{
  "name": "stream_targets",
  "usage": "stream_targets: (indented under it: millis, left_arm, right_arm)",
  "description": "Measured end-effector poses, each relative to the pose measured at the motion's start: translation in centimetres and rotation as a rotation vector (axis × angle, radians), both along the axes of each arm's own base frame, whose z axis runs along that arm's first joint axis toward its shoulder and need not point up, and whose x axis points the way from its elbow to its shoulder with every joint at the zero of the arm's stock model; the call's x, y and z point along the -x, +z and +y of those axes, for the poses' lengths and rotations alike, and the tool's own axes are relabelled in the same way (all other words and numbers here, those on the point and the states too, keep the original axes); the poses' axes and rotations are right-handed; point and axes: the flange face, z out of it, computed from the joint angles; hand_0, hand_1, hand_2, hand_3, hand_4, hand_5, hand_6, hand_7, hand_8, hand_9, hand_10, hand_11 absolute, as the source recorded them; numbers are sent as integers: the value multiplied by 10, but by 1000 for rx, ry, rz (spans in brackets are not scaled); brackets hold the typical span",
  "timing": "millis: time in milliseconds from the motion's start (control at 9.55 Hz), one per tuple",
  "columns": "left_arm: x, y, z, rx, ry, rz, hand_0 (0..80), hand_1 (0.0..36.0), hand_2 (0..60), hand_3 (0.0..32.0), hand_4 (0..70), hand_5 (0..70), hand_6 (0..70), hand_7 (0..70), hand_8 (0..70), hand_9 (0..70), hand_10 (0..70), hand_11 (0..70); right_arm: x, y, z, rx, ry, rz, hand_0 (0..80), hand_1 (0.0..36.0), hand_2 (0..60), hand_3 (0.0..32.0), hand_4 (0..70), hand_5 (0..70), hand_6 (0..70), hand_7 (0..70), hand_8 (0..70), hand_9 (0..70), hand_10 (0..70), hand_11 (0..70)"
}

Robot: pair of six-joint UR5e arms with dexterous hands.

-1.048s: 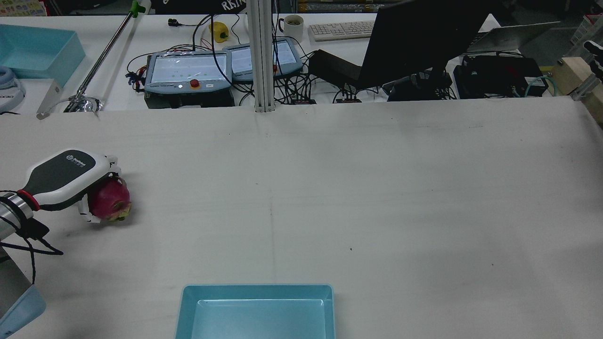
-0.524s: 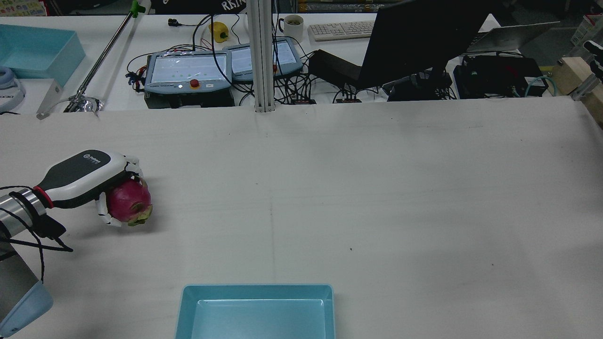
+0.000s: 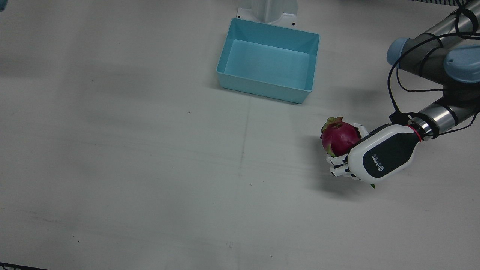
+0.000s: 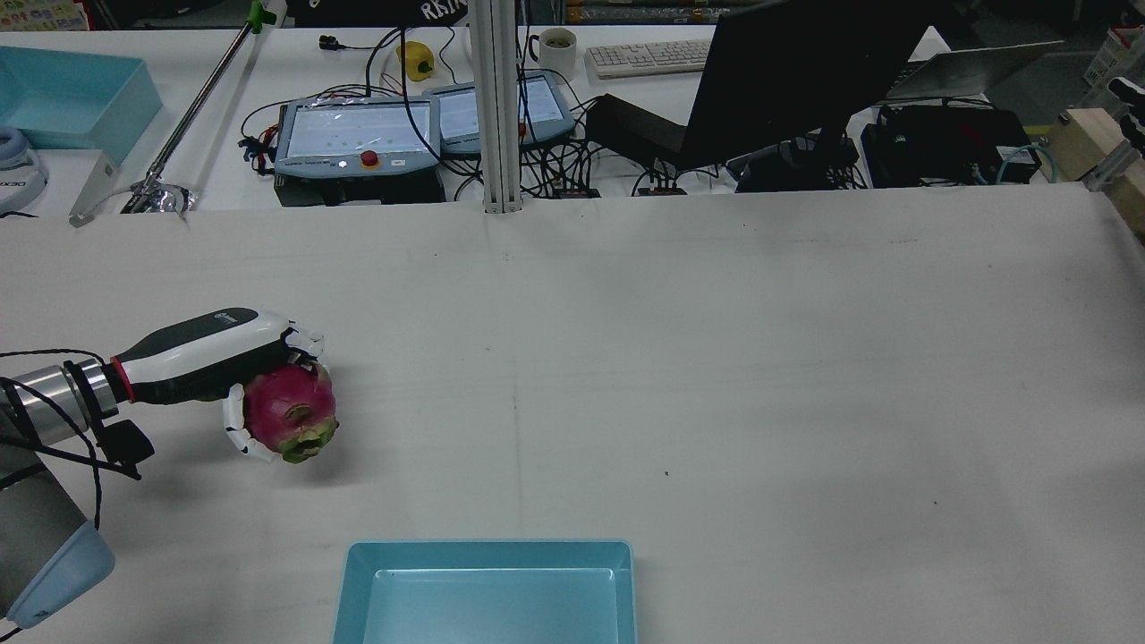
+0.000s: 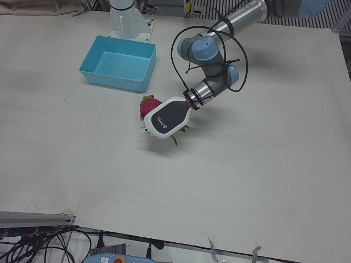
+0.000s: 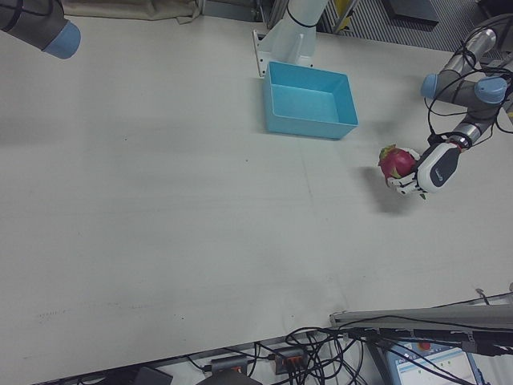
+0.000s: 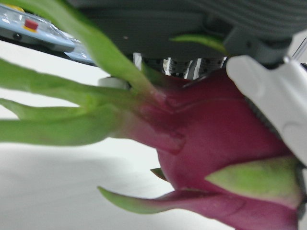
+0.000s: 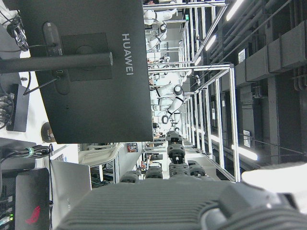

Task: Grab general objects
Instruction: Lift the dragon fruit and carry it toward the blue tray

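Note:
A magenta dragon fruit with green scales is held in my left hand, whose white fingers wrap around it. The hand carries it a little above the white table, left of the middle in the rear view. The fruit also shows in the left-front view and the right-front view, and it fills the left hand view. Of my right hand, only a grey palm edge, dark fingers and a white thumb show in its own view. That camera faces a black monitor.
An empty light-blue bin stands at the robot's edge of the table, near the middle. Beyond the far table edge are teach pendants, cables and a monitor. A right arm joint shows at top left.
My left hand has carried the dragon fruit toward the table's middle and nearer the robot's side, about a hand's length over the second. The grip has stayed closed on it.

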Motion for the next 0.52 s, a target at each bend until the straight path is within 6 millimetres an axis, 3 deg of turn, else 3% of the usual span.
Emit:
stream_targets:
  millis: [105,419,524]
  left_arm:
    - [-3,-6,4,18,70,39,437,67,600,0,700,700,700,700,700,700,700,700]
    - [-6,-29,12,48,261,179,376,19,600,0,700,700,700,700,700,700,700,700]
    - [-4,-46,15,40,295,219,380,34,600,0,700,700,700,700,700,700,700,700]
  right_arm:
    - [0,0,0,0,0,0,0,0,0,0,0,0,0,0,0,0,0,0]
    - [0,0,0,-1,0,0,0,0,0,0,0,0,0,0,0,0,0,0]
    - [0,0,0,-1,0,0,0,0,0,0,0,0,0,0,0,0,0,0]
